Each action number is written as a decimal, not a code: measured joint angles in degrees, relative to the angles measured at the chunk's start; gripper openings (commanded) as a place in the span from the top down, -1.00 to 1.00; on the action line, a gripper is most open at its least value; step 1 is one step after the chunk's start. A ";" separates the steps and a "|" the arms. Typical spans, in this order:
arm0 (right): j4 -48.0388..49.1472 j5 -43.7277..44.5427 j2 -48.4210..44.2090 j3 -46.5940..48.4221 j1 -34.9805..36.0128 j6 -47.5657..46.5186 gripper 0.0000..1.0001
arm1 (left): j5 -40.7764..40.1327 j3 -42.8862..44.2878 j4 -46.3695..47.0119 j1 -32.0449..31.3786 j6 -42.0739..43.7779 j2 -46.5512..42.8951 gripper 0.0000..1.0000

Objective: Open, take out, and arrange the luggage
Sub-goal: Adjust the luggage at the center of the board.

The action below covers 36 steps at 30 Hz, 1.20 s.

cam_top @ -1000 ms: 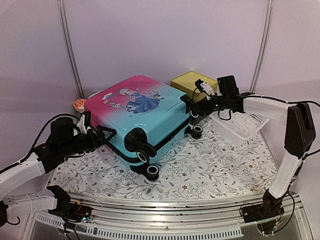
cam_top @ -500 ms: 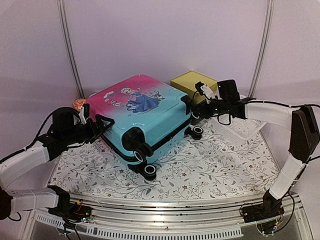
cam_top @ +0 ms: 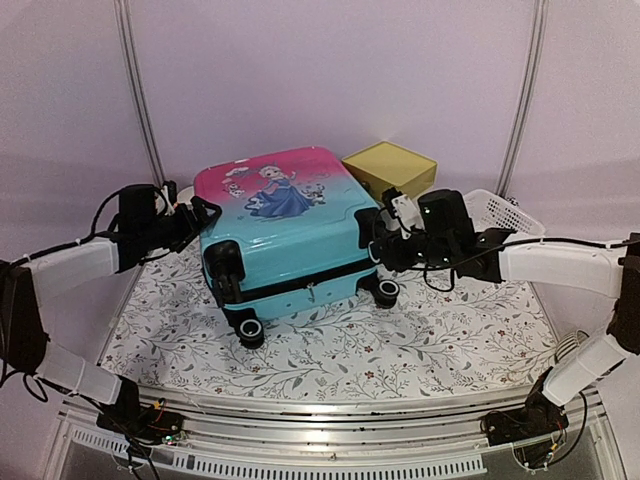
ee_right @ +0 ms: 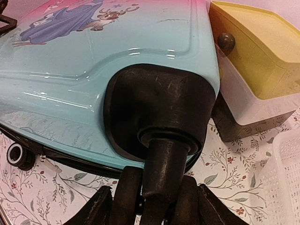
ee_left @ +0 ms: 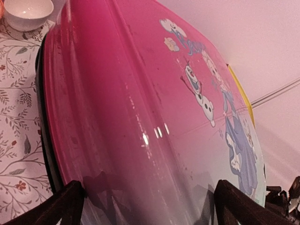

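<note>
The luggage [cam_top: 285,235] lies flat mid-table, pink at the far end and turquoise near, its black wheels toward the front. My left gripper [cam_top: 203,215] is open at the middle of the luggage's left side. In the left wrist view its two fingers straddle the pink shell [ee_left: 140,93], the left gripper [ee_left: 149,187] against it. My right gripper [cam_top: 378,248] is at the right wheel corner. In the right wrist view the right gripper [ee_right: 154,199] is around the black caster wheel [ee_right: 159,173], one finger on each side of it.
A yellow-topped drawer box [cam_top: 390,168] stands just behind the luggage's right corner, close to the caster housing [ee_right: 159,108]. A white mesh basket [cam_top: 505,215] sits at the far right. A white bowl [ee_left: 28,11] lies left of the pink end. A floral cloth [cam_top: 430,340] covers the table.
The luggage has swung round on the cloth, so its wheeled end now faces the front more squarely. The right gripper came nearer with the wheel corner; the left gripper moved back with the left side.
</note>
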 measured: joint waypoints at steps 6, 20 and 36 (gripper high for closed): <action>-0.94 -0.09 -1.05 -0.61 2.47 2.21 -0.57 | 1.49 6.03 -2.84 2.19 3.34 5.05 -0.97; -1.92 4.57 -11.47 -3.17 3.93 8.41 -0.97 | -0.87 -10.29 -7.41 2.45 8.90 -22.88 -0.97; 3.63 -2.78 -14.36 -8.00 4.61 12.55 -1.00 | 6.38 -15.39 -14.75 0.37 10.27 -40.11 -0.97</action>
